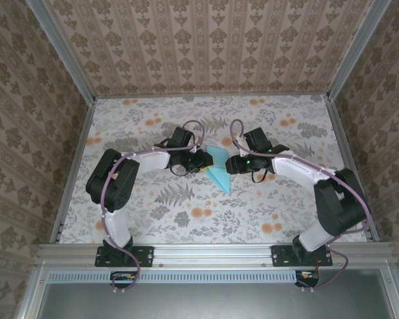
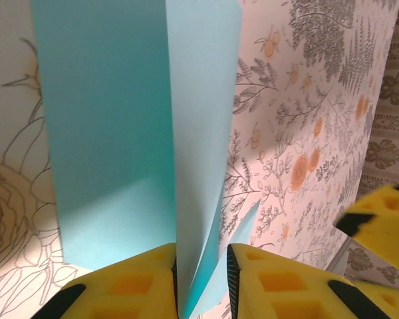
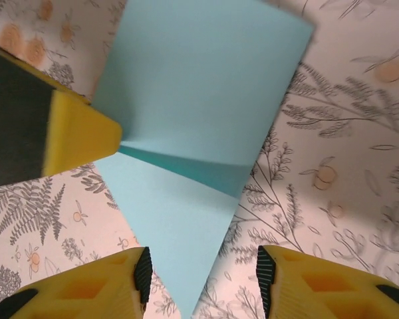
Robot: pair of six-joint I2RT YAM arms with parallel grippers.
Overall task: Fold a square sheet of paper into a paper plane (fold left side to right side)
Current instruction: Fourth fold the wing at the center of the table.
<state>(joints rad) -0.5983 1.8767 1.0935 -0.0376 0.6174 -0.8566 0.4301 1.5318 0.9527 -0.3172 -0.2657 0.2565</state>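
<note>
The left claw (image 2: 201, 269) has its fingers narrowly apart around a raised flap of the blue paper (image 2: 106, 133), not yet pinching it flat. The right claw (image 3: 203, 266) stands wide apart, hovering over the paper's right edge. The paper rests on the table (image 1: 153, 219) between the two claws. To fold well, I would nip the flap near its edge and swing it over the centre crease while the right claw pins the far half.

Even diffuse overhead light, dark shadow band under the paper plane (image 3: 206, 80) fold, my near fingers (image 3: 86, 292) soft-focused, top view edges bowed.
</note>
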